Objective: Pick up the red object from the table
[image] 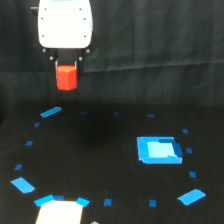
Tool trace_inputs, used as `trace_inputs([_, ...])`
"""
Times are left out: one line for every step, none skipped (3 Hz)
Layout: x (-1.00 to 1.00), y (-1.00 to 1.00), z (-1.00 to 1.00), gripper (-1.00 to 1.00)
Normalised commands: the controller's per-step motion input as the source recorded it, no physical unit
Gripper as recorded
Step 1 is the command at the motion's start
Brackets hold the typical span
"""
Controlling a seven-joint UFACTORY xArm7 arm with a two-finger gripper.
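The red object (pixel 66 77) is a small red-orange block. It hangs between the dark fingers of my gripper (pixel 66 70), under the white gripper body (pixel 65 24) at the upper left of the exterior view. The gripper is shut on the block and holds it well above the black table (pixel 100 150). The fingertips are dark and hard to make out against the dark backdrop.
A bright blue rectangle (pixel 159 149) lies on the table at the right. Small blue tape marks ring the table, among them one (pixel 50 112) under the gripper and one (pixel 191 196) at the lower right. A white object (pixel 58 212) sits at the bottom edge.
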Motion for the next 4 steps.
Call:
trace_inputs([-0.1, -0.26, 0.79, -1.0])
trace_inputs([-0.13, -0.18, 0.93, -1.0])
trace_inputs([-0.16, -0.1, 0.46, -0.98])
trace_inputs([0.19, -0.1, 0.19, -1.0])
